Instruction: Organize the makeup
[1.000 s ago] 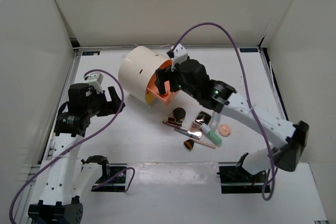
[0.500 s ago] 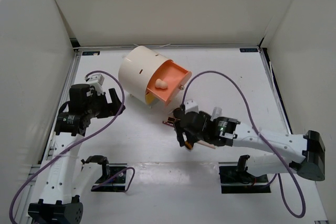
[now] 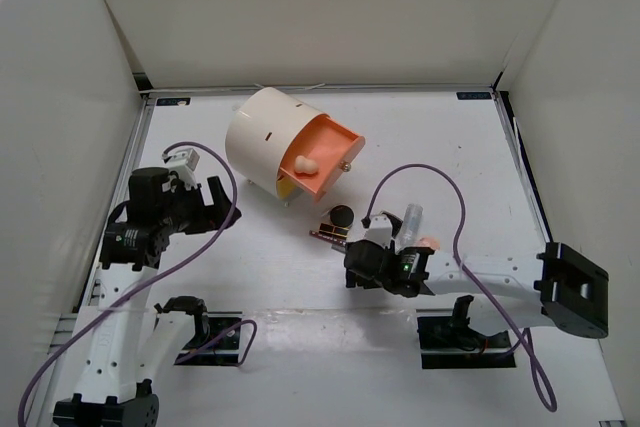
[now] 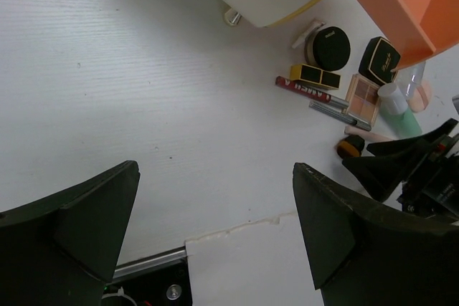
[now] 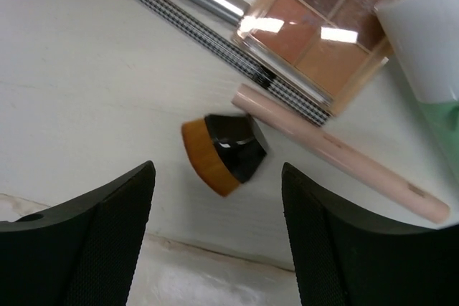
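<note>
Right gripper [image 5: 216,175] hovers with jaws spread over the brush [image 5: 224,151] (left gripper [image 4: 215,171] likewise spread, holding nothing).

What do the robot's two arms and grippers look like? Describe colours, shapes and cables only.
Both arms are built alike: white tube-like links joined by chunky black motor housings. The left arm and right arm each carry a thin purple cable looping off the wrist. The left gripper and right gripper have two broad, black, wedge-shaped fingers; the right's show a fine textured face.
</note>
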Robot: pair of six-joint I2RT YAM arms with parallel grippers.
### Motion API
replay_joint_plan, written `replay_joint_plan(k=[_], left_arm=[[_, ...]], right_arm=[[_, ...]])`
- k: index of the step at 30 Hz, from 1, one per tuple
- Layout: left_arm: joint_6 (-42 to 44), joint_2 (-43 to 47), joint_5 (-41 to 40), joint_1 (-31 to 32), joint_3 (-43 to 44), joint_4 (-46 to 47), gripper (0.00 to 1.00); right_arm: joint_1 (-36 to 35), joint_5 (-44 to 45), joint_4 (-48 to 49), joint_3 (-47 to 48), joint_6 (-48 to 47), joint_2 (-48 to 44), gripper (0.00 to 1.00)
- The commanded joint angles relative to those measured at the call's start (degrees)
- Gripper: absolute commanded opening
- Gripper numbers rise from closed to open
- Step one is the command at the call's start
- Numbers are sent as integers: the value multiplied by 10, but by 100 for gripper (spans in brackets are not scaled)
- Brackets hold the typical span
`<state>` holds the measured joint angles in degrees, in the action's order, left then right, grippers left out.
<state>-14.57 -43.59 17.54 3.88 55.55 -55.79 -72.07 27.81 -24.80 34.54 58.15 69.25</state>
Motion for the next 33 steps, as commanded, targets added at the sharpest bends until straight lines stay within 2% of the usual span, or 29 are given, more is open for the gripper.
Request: replay_joint_plan(k=[1,8,14,15,18,22,27,30,31,33], left_arm=[[3,11,21,3,23,-22,98],[-5,30,4,2,21,-38,98],[-8,35,-14,2,21,-42,98],[-8,35,-14,2,21,-42,98],[-9,37,-13,2,20,-40,98],[-16,39,-17,2,6,-29,98],[-24,39,-21,2,-7,-13,98],[-24,37,-28,3,-9,-12,98],[-23,35,-28,2,-8,-11,98],[-22,35,-24,2,-12,-4,98]], right_arm=[[-3,35,93,-7,16,16,72],[-17,70,72,16,56,67,63],[-35,98,4,36,93,81,45],[-37,106,-6,39,97,81,37],[-67,138,-75,82,99,72,32],[-91,182,-135,175,48,53,24],[-84,186,-118,235,-63,4,25],[-63,144,-114,214,-82,-11,37],[-63,132,-104,199,-88,-14,46],[-63,102,-69,154,-100,-7,50]])
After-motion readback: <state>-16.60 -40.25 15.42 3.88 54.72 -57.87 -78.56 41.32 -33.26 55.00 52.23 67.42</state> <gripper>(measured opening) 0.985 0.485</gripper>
